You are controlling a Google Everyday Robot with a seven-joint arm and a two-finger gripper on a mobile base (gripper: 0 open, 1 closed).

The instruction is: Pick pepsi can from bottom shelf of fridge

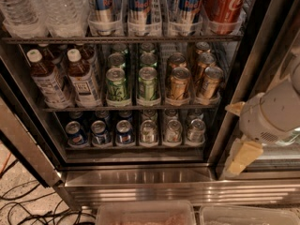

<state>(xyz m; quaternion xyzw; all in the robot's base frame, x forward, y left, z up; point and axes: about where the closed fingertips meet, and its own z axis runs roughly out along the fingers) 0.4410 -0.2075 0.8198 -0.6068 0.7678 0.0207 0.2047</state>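
Observation:
The fridge [140,177] stands open in front of me, with a steel frame and dark wire shelves. On the bottom shelf [136,148] three short blue pepsi cans [100,131] stand in the left lanes, with others behind them. Short silver-grey cans [173,130] fill the right lanes. My gripper [230,137] is at the right, outside the fridge by its right door post, level with the bottom shelf and well right of the pepsi cans. Its cream fingers [243,156] are apart and hold nothing.
The middle shelf holds tea bottles [82,78], green cans [147,82] and gold cans [179,82]. The top shelf holds water bottles, tall slim blue cans [139,3] and a red can [224,3]. Cables [28,205] lie on the floor at left. Plastic bins [145,213] sit below.

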